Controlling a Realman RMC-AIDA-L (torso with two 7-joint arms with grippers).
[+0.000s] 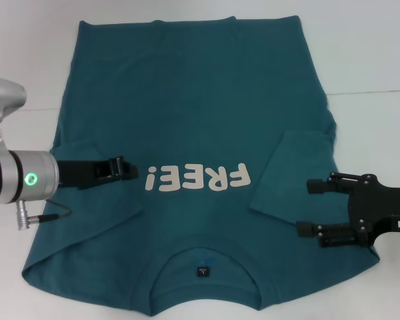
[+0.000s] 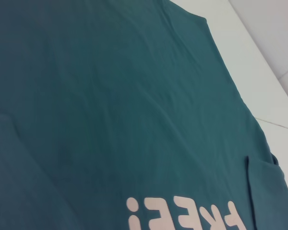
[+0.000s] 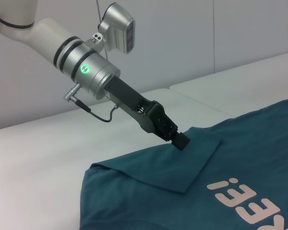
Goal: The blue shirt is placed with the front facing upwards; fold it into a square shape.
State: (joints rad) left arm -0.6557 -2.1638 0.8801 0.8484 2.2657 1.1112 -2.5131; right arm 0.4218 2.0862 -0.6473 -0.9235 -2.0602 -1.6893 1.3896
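Blue shirt (image 1: 187, 113) flat; left gripper (image 1: 127, 167) above folded sleeve (image 1: 87, 200).

Teal-blue cotton-looking T-shirt (image 1: 187, 113): matt, soft cloth, lightly creased; off-white "FREE!" print (image 1: 197, 178) flat, smooth. White table surface (image 1: 373, 53): smooth, matt. Left gripper (image 1: 129, 167): matt black.

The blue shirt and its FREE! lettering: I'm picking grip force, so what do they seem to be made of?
The blue shirt looks like a soft matte knit, probably cotton: it creases gently and its sleeves lie folded flat. The FREE! lettering seems a flat off-white print on the cloth, with crisp edges and no sheen. The left gripper hovers over one folded sleeve; the right gripper is open beside the other.
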